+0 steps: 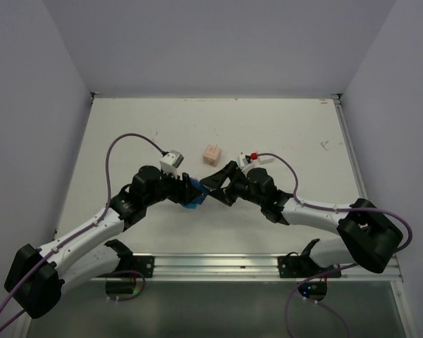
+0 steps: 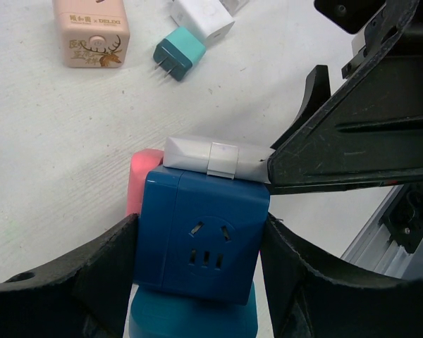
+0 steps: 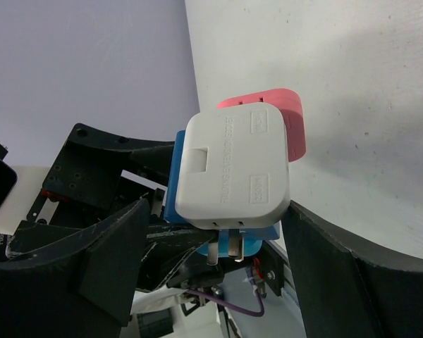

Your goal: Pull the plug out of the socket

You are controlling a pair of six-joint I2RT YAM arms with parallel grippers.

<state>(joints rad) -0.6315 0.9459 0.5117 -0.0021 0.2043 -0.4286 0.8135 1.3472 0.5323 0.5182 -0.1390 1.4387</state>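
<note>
My left gripper (image 2: 197, 282) is shut on a blue socket cube (image 2: 201, 236), one finger on each side; in the top view the gripper (image 1: 187, 191) holds the cube (image 1: 195, 193) near the table's middle. A white plug (image 3: 233, 169) lies flat against the cube's far face (image 2: 211, 156), two metal prongs showing at its edge. My right gripper (image 3: 217, 215) is open around this plug: the right finger touches its side, the left finger stands apart. A pink plug (image 3: 296, 123) and a teal plug (image 2: 194, 317) also sit on the cube.
On the table behind lie a peach adapter cube (image 1: 212, 153), which also shows in the left wrist view (image 2: 92, 32), a loose teal plug (image 2: 178, 53) and a white plug (image 2: 203, 17). The metal rail (image 1: 218, 266) runs along the near edge.
</note>
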